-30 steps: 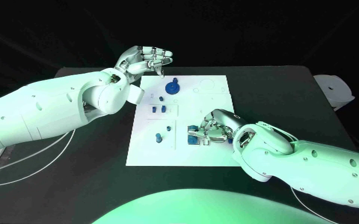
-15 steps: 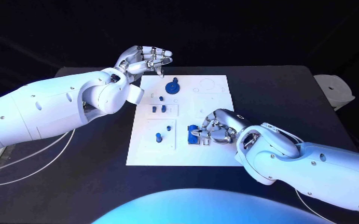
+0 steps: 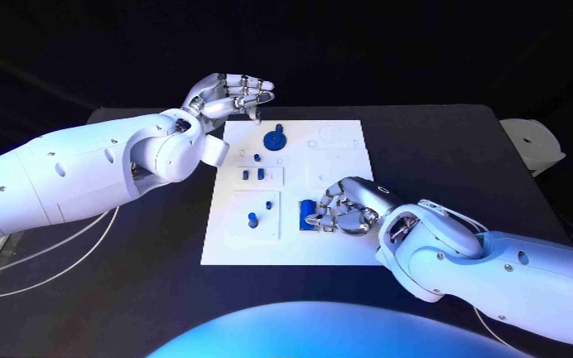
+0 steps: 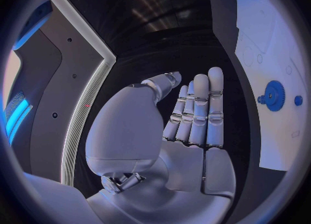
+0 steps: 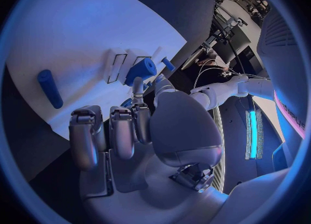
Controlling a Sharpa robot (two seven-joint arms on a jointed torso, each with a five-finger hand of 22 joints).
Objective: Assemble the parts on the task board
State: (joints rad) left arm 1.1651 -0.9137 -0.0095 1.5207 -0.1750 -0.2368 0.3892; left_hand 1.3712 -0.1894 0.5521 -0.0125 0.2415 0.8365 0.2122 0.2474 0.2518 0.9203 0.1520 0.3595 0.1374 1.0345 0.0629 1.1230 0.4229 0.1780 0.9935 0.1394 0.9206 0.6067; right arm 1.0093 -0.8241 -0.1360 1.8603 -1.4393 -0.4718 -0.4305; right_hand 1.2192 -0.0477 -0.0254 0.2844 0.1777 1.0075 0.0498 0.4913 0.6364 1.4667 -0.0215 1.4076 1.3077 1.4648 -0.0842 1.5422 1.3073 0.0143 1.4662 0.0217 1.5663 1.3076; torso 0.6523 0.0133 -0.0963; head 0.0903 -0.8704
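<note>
The white task board (image 3: 340,246) lies mid-table. My right hand (image 3: 343,209) hovers over its near right part, fingers curled. Its thumb and one fingertip (image 5: 137,83) hover above a blue block (image 5: 141,71) that stands beside white slot frames (image 5: 118,64); the same block (image 3: 308,213) pokes out from under the hand. A blue peg (image 5: 49,88) lies loose on the board (image 5: 78,27). My left hand (image 3: 233,95) hovers over the board's far left corner and holds nothing, its fingers (image 4: 197,110) straight. A blue gear (image 3: 277,138) (image 4: 275,95) stands near it.
Small blue pegs (image 3: 253,174) stand in a row mid-board, and another (image 3: 253,220) sits nearer. A white object (image 3: 534,144) sits at the table's right edge. Pale cables (image 3: 72,250) trail over the table's left side.
My right hand has stayed about where it was, over the blue block. The left hand has stayed where it was.
</note>
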